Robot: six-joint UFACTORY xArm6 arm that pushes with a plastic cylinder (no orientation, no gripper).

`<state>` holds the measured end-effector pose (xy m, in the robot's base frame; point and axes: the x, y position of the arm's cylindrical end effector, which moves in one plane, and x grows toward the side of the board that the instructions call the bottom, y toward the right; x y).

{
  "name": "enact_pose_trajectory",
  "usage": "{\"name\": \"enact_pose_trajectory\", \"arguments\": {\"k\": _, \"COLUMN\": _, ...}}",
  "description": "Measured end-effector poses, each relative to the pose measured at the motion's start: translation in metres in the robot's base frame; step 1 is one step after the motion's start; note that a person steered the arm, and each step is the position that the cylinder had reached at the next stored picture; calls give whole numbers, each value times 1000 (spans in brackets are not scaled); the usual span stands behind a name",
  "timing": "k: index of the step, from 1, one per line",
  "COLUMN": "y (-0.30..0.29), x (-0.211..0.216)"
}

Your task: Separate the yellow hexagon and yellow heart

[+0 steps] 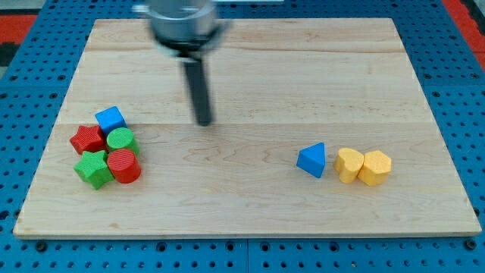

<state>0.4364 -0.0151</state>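
**Yellow pair not yet parted**

Nothing of the separation is done, as far as I can judge. The yellow hexagon (pixel 375 167) and the yellow heart (pixel 349 164) sit touching side by side, the hexagon on the heart's right in the view. A blue triangular block (pixel 311 160) lies just beside the heart, on its left, apart from it by a thin gap.

My tip (pixel 204 121) is down at the board, well apart from the heart, up and to the view's left of it. It touches no block. I carry no jaws, only the bare rod, so there is nothing to spread or pinch.

What remains is the whole job: reach the pair and push one yellow block away from the other.

Far to the heart's left is a tight cluster: a blue cube (pixel 111 119), a red star (pixel 88 139), a green cylinder (pixel 121 140), a green star (pixel 92 167) and a red cylinder (pixel 124 165).

No container shows on the wooden board (pixel 250 220); all blocks rest directly on it.
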Motion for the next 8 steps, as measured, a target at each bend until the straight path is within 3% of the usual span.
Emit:
{"name": "enact_pose_trajectory", "arguments": {"k": 2, "y": 222, "x": 19}}
{"name": "enact_pose_trajectory", "arguments": {"k": 3, "y": 267, "x": 66}}
{"name": "enact_pose_trajectory", "arguments": {"k": 5, "y": 186, "x": 81}}
{"name": "enact_pose_trajectory", "arguments": {"k": 6, "y": 235, "x": 105}}
{"name": "enact_pose_trajectory", "arguments": {"k": 7, "y": 244, "x": 120}}
{"name": "enact_pose_trajectory", "arguments": {"k": 8, "y": 160, "x": 101}}
